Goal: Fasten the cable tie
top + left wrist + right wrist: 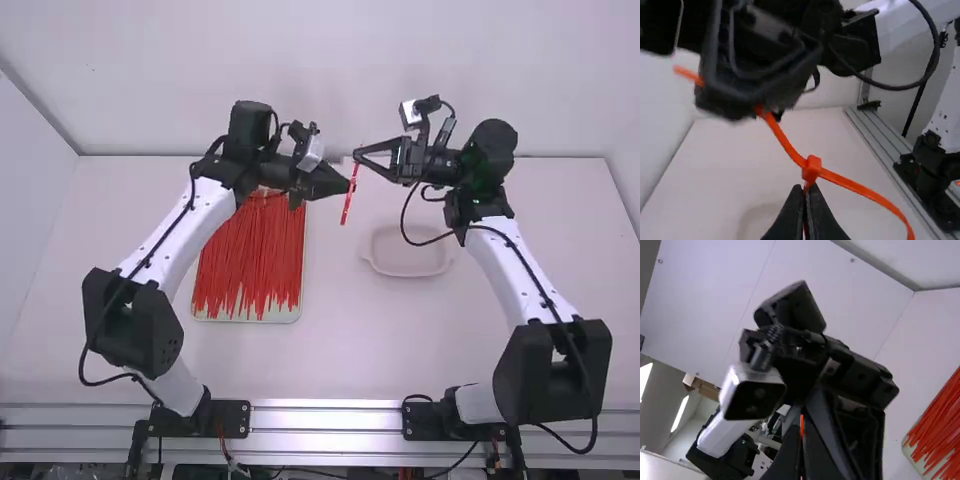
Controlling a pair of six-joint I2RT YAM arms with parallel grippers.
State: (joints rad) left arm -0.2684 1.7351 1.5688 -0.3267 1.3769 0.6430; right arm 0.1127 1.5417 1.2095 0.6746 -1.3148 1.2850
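the cable tie is up in the air above the table, over the gap between the tray and the dish, and both arms have hold of it. its square head sits just beyond the tips of my left gripper. those fingers are pressed together on the strap right behind the head, with a sliver of orange showing between them. from the head one length runs on into the right gripper, which is clenched on it too, and a short end sticks out past its other side. the other length trails free. in the high view i see the two grippers meeting tip to tip, with the tie hanging down from them. to the left, beneath the left arm, a tray carries a spread of loose red ties. to the right, a white dish rests on the table near the right arm.
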